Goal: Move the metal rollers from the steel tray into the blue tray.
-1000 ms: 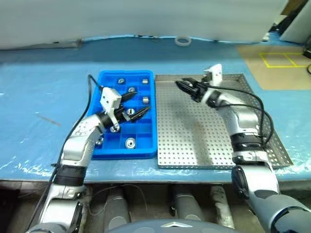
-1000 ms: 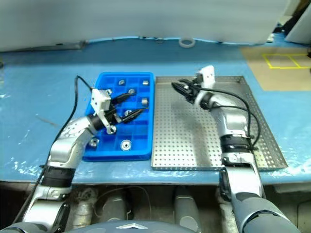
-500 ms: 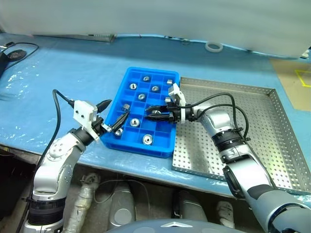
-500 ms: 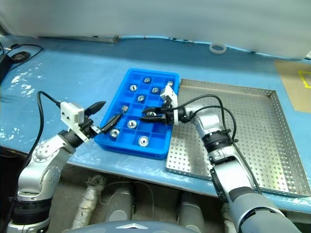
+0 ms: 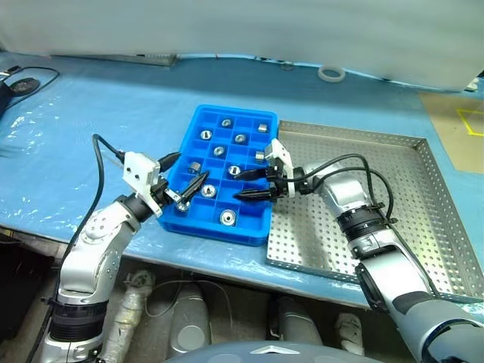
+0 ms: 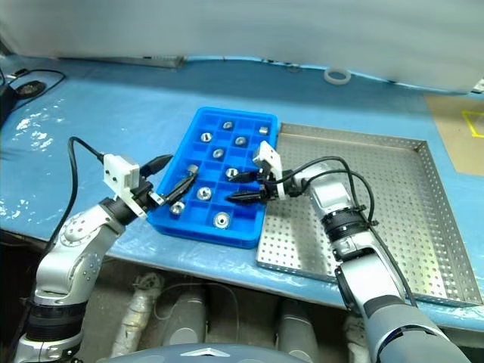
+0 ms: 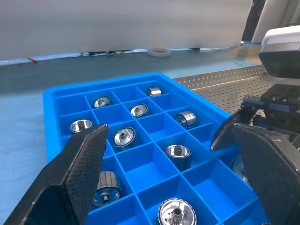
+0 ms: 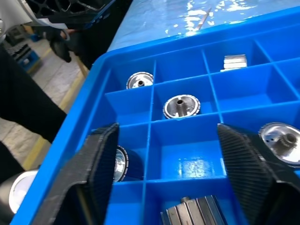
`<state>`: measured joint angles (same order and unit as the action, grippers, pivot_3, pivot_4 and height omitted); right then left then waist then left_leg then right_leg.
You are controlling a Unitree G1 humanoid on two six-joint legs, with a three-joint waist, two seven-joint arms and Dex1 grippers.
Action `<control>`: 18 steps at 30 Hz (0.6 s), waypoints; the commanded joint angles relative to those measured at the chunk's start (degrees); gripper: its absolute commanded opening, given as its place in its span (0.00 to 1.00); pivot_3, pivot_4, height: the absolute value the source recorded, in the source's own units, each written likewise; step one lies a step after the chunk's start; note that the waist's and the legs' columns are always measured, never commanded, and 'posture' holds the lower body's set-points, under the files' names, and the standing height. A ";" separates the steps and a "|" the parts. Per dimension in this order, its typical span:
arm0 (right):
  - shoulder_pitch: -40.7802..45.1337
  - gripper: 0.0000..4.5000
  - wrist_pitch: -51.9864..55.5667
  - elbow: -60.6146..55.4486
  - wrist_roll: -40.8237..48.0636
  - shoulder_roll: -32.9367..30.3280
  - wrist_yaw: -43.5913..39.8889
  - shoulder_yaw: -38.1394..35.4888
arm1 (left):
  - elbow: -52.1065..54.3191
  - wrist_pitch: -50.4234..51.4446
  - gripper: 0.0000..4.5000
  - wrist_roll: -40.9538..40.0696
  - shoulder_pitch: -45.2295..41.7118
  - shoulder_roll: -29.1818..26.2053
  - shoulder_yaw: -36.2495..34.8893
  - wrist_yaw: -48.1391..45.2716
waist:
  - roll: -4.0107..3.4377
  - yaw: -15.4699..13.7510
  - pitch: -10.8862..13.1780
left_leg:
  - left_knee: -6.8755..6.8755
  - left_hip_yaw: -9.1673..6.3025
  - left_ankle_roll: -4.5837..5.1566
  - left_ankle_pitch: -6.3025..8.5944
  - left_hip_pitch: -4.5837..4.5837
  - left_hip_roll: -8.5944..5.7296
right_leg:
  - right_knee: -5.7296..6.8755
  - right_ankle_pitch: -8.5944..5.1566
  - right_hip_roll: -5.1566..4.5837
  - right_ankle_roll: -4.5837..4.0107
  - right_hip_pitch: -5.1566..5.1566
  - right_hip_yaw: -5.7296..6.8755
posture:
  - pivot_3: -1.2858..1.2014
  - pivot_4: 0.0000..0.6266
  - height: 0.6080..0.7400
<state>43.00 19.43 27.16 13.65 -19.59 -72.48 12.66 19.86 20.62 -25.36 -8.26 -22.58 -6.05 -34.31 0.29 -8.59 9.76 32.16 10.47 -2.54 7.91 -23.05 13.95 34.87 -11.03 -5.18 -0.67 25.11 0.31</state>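
Rollers [image 5: 227, 218] all sat in the blue tray [image 5: 261, 228]; we saw both jaws spread and empty, right gripper [image 5: 253, 184] nearer the bare steel tray [image 5: 423, 144].

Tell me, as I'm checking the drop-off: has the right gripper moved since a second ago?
Yes. The right gripper crossed from above the steel tray to over the blue tray, where its jaws now stand open.
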 commanded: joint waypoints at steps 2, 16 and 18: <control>-2.00 0.99 0.19 -2.42 0.90 -1.13 4.27 -3.95 | -3.34 -1.21 1.00 -0.23 -4.29 -0.07 2.07 -2.71 | 0.00 0.32 0.00 | 0.01 -0.03 -0.02 -0.02 0.00 -0.04 | 0.01 0.00 0.00 0.00 -0.01 -0.03 | 0.54 0.24 1.00; -14.54 0.99 4.78 -19.34 9.23 -8.42 18.32 -21.63 | -22.78 -10.06 1.00 2.48 -17.10 3.25 7.56 -13.68 | -0.01 5.93 -0.01 | 0.01 0.02 -0.01 -0.03 -0.06 -0.15 | -0.05 -0.01 0.06 0.04 0.08 -0.20 | 0.43 0.24 1.00; -16.89 0.99 5.75 -21.73 10.21 -9.07 19.41 -22.84 | -23.80 -10.71 1.00 2.83 -17.17 3.38 8.08 -14.77 | -0.01 6.61 -0.01 | -0.01 0.02 0.01 -0.01 -0.04 -0.13 | -0.05 -0.01 0.06 0.04 0.08 -0.20 | 0.43 0.24 1.00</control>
<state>26.72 24.61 9.05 21.90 -28.14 -53.88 -8.46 -4.31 11.53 -22.55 -24.69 -19.07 2.11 -47.98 0.29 -1.98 9.75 32.15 10.49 -2.53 7.90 -23.07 13.83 34.82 -11.04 -5.11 -0.63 25.19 0.11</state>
